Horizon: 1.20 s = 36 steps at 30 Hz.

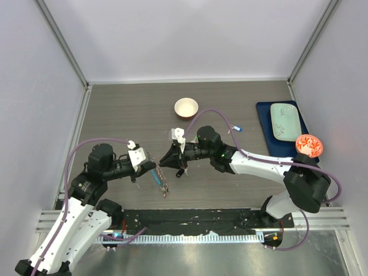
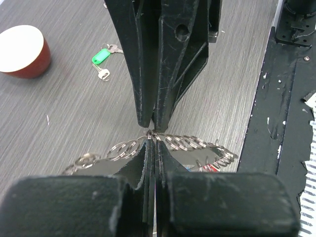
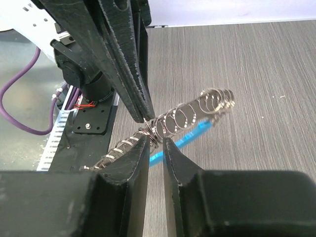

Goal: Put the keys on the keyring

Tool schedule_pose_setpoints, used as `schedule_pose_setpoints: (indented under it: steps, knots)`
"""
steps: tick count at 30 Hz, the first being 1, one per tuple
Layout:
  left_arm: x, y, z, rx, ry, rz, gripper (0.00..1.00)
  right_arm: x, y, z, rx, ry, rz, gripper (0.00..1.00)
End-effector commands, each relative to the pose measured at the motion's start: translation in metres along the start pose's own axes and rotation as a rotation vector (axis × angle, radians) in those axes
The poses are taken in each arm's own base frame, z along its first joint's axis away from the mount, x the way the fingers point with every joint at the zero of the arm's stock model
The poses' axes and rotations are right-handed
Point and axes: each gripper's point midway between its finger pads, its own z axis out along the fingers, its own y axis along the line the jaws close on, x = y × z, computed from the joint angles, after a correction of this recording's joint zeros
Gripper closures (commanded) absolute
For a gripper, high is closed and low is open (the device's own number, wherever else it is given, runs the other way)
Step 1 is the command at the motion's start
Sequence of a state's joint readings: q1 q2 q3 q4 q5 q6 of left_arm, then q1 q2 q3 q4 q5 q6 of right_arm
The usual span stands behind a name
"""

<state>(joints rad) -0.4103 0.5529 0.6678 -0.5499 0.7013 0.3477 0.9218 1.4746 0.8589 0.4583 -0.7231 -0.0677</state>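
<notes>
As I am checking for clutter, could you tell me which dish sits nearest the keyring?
The small cream bowl, alone mid-table just beyond the keyring; the red plate and green tray sit far right.

bowls [image 1: 186,107] [image 1: 309,145] 2 | tray [image 1: 286,121] 1 | keyring [image 3: 183,117] 1 (blue tag) | arms [image 1: 109,164] [image 1: 259,164] 2

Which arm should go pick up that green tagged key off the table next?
Right, probably. The left tool is shut on the keyring and should hold it, while the green-tagged key lies past the ring, near the right tool.
</notes>
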Motion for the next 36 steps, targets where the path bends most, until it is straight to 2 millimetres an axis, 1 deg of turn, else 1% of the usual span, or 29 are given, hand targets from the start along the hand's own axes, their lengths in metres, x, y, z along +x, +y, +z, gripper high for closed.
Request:
schedule_pose_setpoints:
  steps: [1, 3, 4, 7, 9, 11, 14, 18, 22, 26, 27, 30, 31, 36]
  knots:
    - [-0.022, 0.001, -0.001, 0.003, -0.083, 0.060, 1.00, -0.026, -0.015, 0.003, 0.077, -0.065, -0.034, 0.77]
    - [-0.022, 0.002, -0.002, -0.004, -0.081, 0.061, 1.00, -0.025, -0.018, 0.001, 0.097, -0.064, -0.027, 0.78]
    - [-0.022, 0.002, -0.002, -0.007, -0.083, 0.063, 1.00, -0.025, -0.023, 0.000, 0.126, -0.064, -0.022, 0.78]
    - [-0.021, 0.004, -0.002, -0.017, -0.079, 0.061, 1.00, -0.027, -0.024, -0.004, 0.146, -0.068, -0.020, 0.77]
    - [-0.022, 0.005, -0.002, -0.020, -0.079, 0.062, 1.00, -0.028, -0.018, -0.005, 0.120, -0.073, -0.041, 0.76]
    - [-0.021, 0.005, -0.002, -0.025, -0.078, 0.060, 1.00, -0.033, -0.006, -0.005, 0.058, -0.090, -0.060, 0.74]
    - [-0.021, 0.006, -0.002, -0.026, -0.074, 0.057, 1.00, -0.038, 0.006, -0.006, -0.005, -0.113, -0.077, 0.73]
    - [-0.020, 0.008, -0.001, -0.030, -0.069, 0.049, 1.00, -0.044, 0.014, -0.004, -0.060, -0.123, -0.092, 0.71]
    - [-0.020, 0.008, -0.001, -0.035, -0.068, 0.048, 1.00, -0.048, 0.017, -0.005, -0.081, -0.128, -0.101, 0.67]
    - [-0.020, 0.008, 0.000, -0.032, -0.068, 0.046, 1.00, -0.049, 0.018, -0.002, -0.095, -0.127, -0.099, 0.67]
    - [-0.021, 0.008, -0.001, -0.031, -0.070, 0.045, 1.00, -0.045, 0.017, 0.000, -0.096, -0.120, -0.094, 0.67]
    - [-0.021, 0.007, -0.001, -0.028, -0.072, 0.042, 1.00, -0.044, 0.017, 0.005, -0.109, -0.117, -0.092, 0.69]
    - [-0.022, 0.007, -0.001, -0.026, -0.075, 0.043, 1.00, -0.040, 0.016, 0.008, -0.111, -0.111, -0.083, 0.70]
    - [-0.022, 0.006, -0.001, -0.024, -0.078, 0.043, 1.00, -0.044, 0.013, 0.012, -0.108, -0.126, -0.084, 0.72]
